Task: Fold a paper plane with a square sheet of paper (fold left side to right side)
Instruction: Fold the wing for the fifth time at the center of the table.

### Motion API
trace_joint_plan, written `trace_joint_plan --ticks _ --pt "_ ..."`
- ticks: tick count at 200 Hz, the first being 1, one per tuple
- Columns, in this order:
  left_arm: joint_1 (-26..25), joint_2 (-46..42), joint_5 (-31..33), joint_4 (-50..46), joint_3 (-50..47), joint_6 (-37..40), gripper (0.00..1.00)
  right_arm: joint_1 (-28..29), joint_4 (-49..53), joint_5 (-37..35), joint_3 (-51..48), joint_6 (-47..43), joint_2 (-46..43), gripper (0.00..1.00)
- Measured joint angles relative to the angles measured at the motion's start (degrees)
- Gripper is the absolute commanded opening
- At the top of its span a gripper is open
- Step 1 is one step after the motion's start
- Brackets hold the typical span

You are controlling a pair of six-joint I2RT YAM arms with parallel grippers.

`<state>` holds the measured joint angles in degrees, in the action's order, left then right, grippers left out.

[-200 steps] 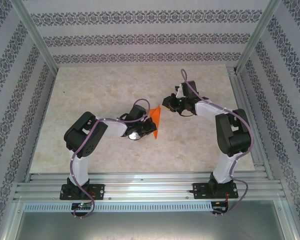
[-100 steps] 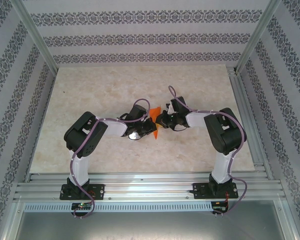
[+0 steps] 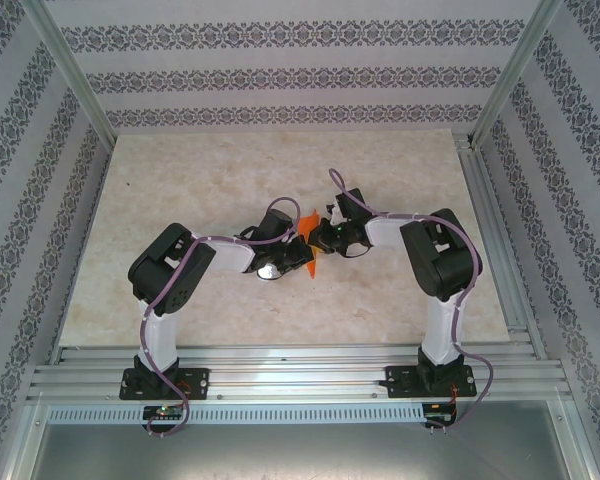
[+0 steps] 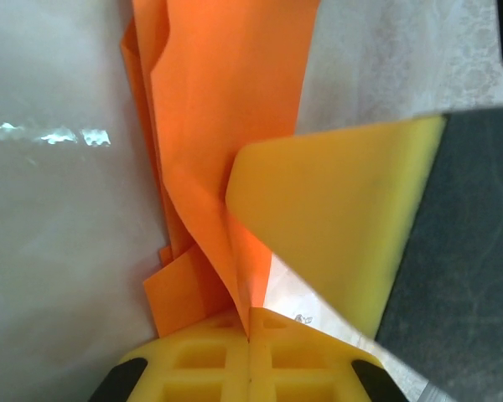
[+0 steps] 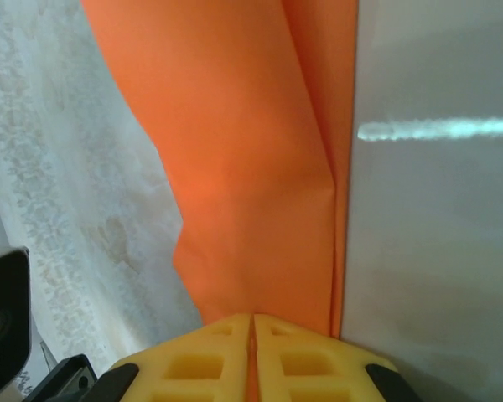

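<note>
Orange paper (image 3: pixel 307 221), folded into a narrow creased wedge, sits near the middle of the marbled table (image 3: pixel 180 180), caught between the two grippers where they meet.

On the left, the left arm (image 3: pixel 170 275) reaches in from its base on the near rail and bends rightward. The left gripper (image 3: pixel 301 256) lies low over the table at the near end of the wedge. Seen from its wrist, its yellow fingers (image 4: pixel 193 368) are pressed together with the paper (image 4: pixel 226 100) running into the seam between them, so it is pinching the sheet. Several layers fan out along the paper's left edge there. A second yellow pad (image 4: pixel 335 226) on a dark backing slants in from the right and overlaps the paper's right edge; I cannot tell whose it is.

Just right of that, the right gripper (image 3: pixel 321 238) crowds against the left one, over the wedge's right side. In its wrist view the jaws are closed too, the orange sheet (image 5: pixel 243 151) entering between the yellow fingers (image 5: pixel 310 364). A long crease runs up the paper's right side.

Farther right, the right arm (image 3: pixel 440 260) folds back toward its base.
</note>
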<state>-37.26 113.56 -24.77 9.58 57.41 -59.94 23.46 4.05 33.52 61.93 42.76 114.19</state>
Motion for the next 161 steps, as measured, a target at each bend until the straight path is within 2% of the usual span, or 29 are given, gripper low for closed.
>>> trace_joint_plan --ticks 75,161 --pt "0.0 0.02 -0.02 0.02 0.0 0.0 0.0 -2.34 3.76 -1.33 7.34 -4.48 4.2 0.11" --pt "-0.02 0.26 0.5 0.94 0.02 -0.13 0.0 -4.31 11.52 3.06 15.1 -6.97 8.7 0.12"
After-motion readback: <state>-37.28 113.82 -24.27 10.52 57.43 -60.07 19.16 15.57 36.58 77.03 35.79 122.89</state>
